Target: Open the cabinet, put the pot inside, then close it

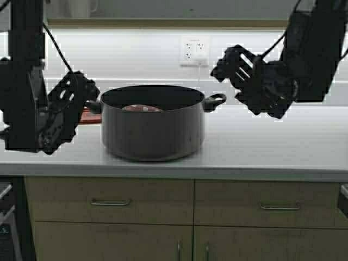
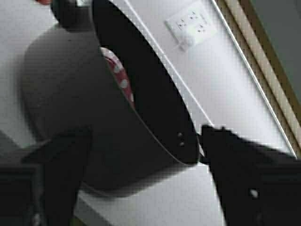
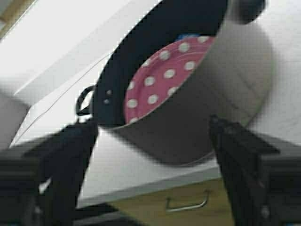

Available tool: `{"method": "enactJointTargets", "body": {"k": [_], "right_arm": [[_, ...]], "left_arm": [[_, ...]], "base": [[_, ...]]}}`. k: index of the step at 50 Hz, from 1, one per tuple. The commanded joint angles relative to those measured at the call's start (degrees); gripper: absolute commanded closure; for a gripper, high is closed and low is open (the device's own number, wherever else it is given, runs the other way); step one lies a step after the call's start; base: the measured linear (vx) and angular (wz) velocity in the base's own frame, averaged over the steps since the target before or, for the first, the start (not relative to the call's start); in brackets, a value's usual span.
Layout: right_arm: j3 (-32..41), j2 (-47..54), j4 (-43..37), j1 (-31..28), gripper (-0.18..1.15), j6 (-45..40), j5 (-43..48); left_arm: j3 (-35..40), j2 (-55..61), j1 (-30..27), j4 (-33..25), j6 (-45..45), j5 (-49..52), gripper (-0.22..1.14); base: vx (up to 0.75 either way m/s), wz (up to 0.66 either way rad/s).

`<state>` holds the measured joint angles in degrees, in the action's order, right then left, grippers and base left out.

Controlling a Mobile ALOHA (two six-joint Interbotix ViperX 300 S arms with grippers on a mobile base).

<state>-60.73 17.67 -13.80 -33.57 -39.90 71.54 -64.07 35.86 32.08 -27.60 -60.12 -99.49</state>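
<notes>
The pot (image 1: 152, 130), wide and grey with a dark inside, stands on the white counter (image 1: 272, 141). A pink plate with white dots (image 1: 142, 108) lies in it. My left gripper (image 1: 87, 98) is open beside the pot's left handle; in the left wrist view its fingers (image 2: 61, 179) spread wide around the pot's wall (image 2: 94, 122). Raised above and to the right of the right handle (image 1: 215, 100), my right gripper (image 1: 231, 68) is open and holds nothing. From its wrist the pot (image 3: 211, 108) shows beyond the gripper (image 3: 153, 125). Of the cabinet, only a tan strip (image 1: 163, 23) shows at the bottom.
A white wall outlet (image 1: 194, 51) sits behind the pot. Under the counter are tan drawers with metal pulls (image 1: 111, 202) (image 1: 280, 206). Something red (image 1: 89, 116) lies on the counter behind my left gripper. Bare counter stretches to the right of the pot.
</notes>
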Motion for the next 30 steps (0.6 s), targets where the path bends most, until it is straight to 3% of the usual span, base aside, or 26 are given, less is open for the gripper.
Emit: {"method": "enactJointTargets", "body": {"k": [1,12,17,22,30], "right_arm": [[2.46,5.10,0.97,3.69,-0.04,-1.23,4.75],[9.67,15.12,7.65,10.99,-0.04,-10.81,9.32],[13.01,18.72,10.55,12.66,-0.04,-14.94,11.51],[15.21,21.80,12.04,13.54,-0.04,-16.52,13.62],[17.23,25.22,12.22,13.89,-0.04,-16.79,15.29]], "left_arm": [[4.75,3.60,-1.93,0.62,-0.44,-0.79,-0.08],[12.83,7.91,-6.42,1.23,-1.41,-0.62,-0.08],[15.47,9.40,-9.14,4.83,-2.64,0.18,-0.08],[16.70,10.02,-10.46,8.61,-3.34,0.35,-0.08],[16.70,10.11,-10.55,8.70,-3.08,0.35,-0.08]], "base": [[0.00,0.03],[0.00,0.00],[0.01,0.01],[0.01,0.00],[0.04,0.01]]}}
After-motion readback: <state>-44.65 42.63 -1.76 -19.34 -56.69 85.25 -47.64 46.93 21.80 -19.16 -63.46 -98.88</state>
